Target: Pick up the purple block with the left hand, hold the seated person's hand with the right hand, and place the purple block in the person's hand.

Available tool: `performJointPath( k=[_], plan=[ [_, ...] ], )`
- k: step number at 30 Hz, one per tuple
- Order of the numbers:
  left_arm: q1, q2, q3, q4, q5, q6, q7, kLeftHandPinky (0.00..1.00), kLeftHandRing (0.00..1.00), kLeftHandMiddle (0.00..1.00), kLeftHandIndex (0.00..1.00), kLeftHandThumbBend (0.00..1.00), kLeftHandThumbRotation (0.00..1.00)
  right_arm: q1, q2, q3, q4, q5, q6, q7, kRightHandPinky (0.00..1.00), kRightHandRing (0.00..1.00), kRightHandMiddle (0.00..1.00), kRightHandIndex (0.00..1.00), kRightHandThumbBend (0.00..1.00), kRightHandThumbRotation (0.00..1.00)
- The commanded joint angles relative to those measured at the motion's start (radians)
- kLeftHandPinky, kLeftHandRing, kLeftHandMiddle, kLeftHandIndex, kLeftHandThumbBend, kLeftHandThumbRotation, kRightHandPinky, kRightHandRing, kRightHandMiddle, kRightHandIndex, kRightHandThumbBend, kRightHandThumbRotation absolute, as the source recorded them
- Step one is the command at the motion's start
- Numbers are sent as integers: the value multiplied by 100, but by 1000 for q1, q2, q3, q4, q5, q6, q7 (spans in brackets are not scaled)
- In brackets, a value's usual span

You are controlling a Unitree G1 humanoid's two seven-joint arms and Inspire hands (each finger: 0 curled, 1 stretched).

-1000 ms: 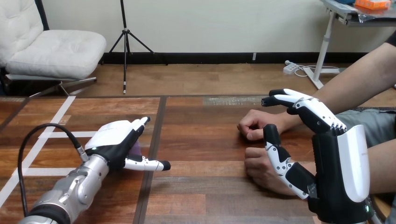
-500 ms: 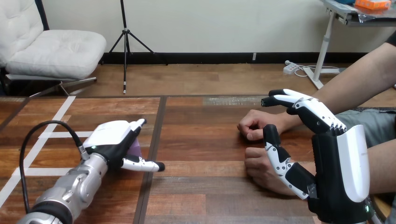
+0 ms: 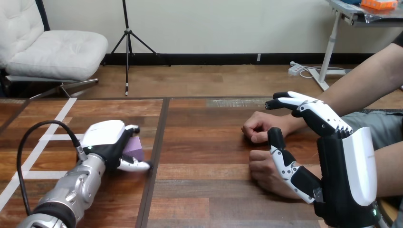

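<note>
Wood table [image 3: 209, 194]: pale purple block [image 3: 137, 149], L hand [image 3: 105, 138] fingers [image 3: 130, 129] curled round; R hand [image 3: 346, 173] spread.

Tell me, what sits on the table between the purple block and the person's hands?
Nothing: in the head view only bare table lies between the purple block and the person's hands.

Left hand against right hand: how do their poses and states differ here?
The robot's black-and-white left hand lies low, fingers curled round the small purple block; the right hand stands upright, fingers bent, holding nothing. The left hand is apart from the person's hands; the right hand stands beside them.
</note>
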Motion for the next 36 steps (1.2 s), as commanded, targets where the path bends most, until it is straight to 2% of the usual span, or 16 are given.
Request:
performJointPath(
  k=[1,10,19,36],
  plan=[
    [-75,-17,-1,-6,-6,27,20,53,62,68,71,64,8,-33,-5,-7,-46,6,-2,-2,61,73,73,64,29,0],
    [-74,-26,-2,-3,-13,64,18,43,50,57,59,60,1,-30,-10,-7,-51,7,3,2,61,73,73,64,29,0],
    [-74,-31,1,4,-26,81,6,40,46,51,52,56,0,-25,-11,-10,-53,15,3,9,61,73,73,64,29,0],
    [-69,-27,10,7,-53,77,-25,40,46,51,48,59,0,-19,-16,-17,-59,17,4,24,62,73,73,64,29,0]
  ],
)
